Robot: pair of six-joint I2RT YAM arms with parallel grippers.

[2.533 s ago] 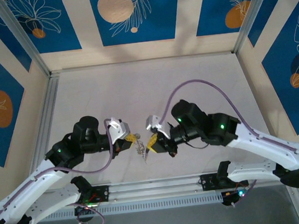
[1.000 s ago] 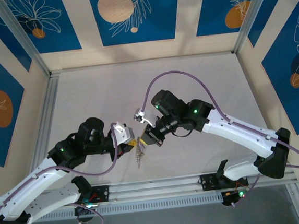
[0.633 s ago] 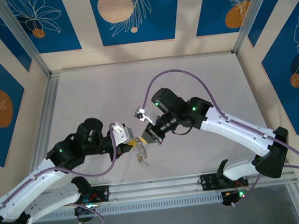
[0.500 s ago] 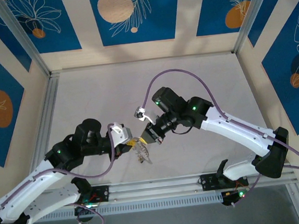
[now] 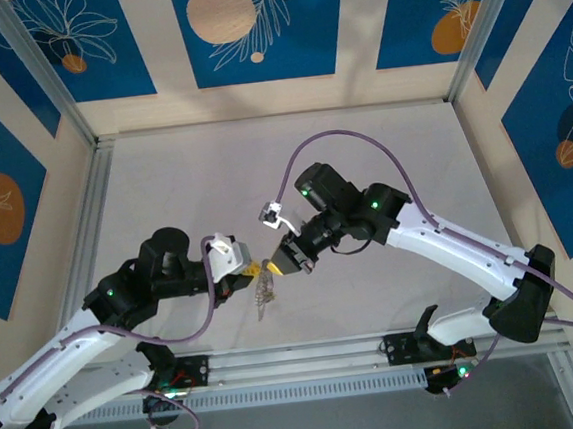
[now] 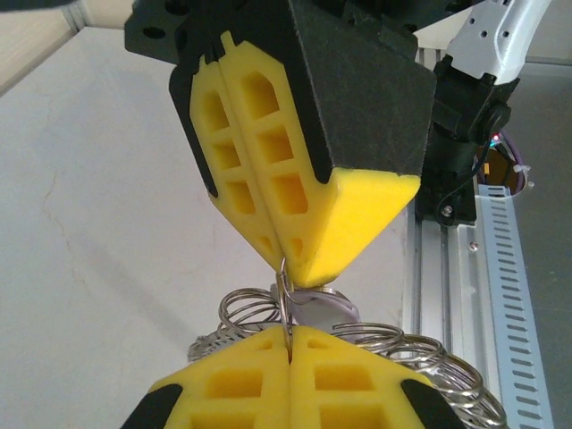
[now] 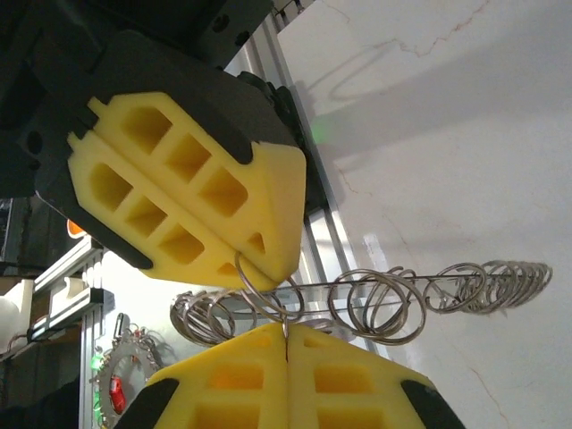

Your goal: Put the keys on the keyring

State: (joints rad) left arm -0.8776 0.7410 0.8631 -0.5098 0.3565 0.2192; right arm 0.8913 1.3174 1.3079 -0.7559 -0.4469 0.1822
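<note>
When you look from above, the two arms meet nose to nose over the near middle of the bench (image 5: pixel 164 185). The left end effector (image 5: pixel 253 271) points in from the left and the right end effector (image 5: pixel 277 266) points in from the right. Their yellow tips almost touch. The keyring (image 5: pixel 265 297), a curly silver wire, hangs where they meet and trails toward the near side.

From the left wrist, the left end effector (image 6: pixel 290 353) is at the bottom, pads pressed together on one thin loop of the keyring (image 6: pixel 284 299). The right end effector (image 6: pixel 284 261) points down from the top, pressed together on that same loop. A small pale flat bit (image 6: pixel 329 308) sits just behind the loop. It may be one of the keys, but I cannot tell.

From the right wrist, the right end effector (image 7: pixel 286 344) is below and the left end effector (image 7: pixel 261 261) above, both pinching the loop. The rest of the keyring (image 7: pixel 402 299) stretches out long, sideways from the tips.

Both arms are just as near, since each holds the loop. It stands straight between the two tips, so I think the next move must be tiny.
</note>
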